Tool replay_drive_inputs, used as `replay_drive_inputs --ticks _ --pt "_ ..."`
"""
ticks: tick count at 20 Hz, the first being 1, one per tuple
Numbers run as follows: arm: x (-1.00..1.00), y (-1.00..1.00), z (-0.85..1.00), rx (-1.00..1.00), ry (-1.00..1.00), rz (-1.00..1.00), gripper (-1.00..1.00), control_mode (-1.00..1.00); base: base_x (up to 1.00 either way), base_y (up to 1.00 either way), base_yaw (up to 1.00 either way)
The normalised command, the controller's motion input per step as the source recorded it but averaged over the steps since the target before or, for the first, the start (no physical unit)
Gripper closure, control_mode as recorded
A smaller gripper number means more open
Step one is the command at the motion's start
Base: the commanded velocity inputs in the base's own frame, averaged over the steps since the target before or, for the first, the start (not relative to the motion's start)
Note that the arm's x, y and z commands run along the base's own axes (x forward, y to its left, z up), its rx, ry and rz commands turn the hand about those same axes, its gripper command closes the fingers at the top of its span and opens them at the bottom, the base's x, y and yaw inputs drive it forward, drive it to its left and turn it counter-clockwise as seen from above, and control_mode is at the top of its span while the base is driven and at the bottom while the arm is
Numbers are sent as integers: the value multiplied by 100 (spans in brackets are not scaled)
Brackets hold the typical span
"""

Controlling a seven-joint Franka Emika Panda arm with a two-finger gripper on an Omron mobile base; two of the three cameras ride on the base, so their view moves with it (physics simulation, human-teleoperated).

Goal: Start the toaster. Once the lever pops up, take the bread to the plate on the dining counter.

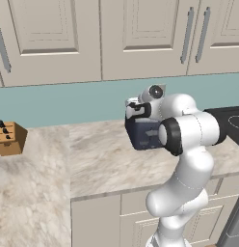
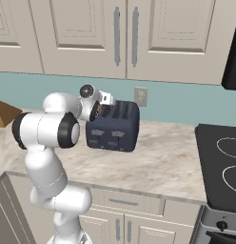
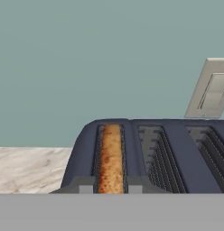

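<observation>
So the boxy dark navy-blue four-slot toaster (image 2: 114, 127) sits on the beige marbled stone desk (image 2: 158, 162), back near the teal wall, with grey panels on its front face. In the hand view you look straight down along its top: the golden-brown slice of bread (image 3: 110, 158) is sunk in the leftmost slot, only its toasted upper edge showing, and the slots to the right of it look empty. A pale wall outlet plate (image 3: 212, 90) sits on the wall behind the toaster's right end.

The white arm is folded over with its hand (image 2: 104, 99) right at the toaster's top left corner in the right base view; from the left base view the hand (image 1: 135, 110) sits just above the toaster (image 1: 143, 132), which the arm's elbow mostly covers. The fingers are apart, and I can make out the bread slice between them. Whether they're actually touching the toaster, can't tell.

Off to the far left on the desk there's a tan wooden knife block (image 1: 9, 137), well apart from everything. A black cooktop (image 2: 220, 167) is on the right, cream cabinets (image 2: 124, 35) above.
</observation>
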Motion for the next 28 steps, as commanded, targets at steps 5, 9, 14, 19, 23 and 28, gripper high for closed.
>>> replay_drive_inputs --ticks 5,9,14,19,23,28 --pt "0 0 0 0 0 0 100 -100 0 0 0" --pt "0 0 0 0 0 0 100 -100 0 0 0" --pt "0 0 0 0 0 0 100 -100 0 0 0" --pt "0 0 0 0 -1 0 100 -100 0 0 0" --pt "-1 0 18 0 -7 0 100 -100 0 0 0" --pt "0 0 35 0 -2 0 100 -100 0 0 0"
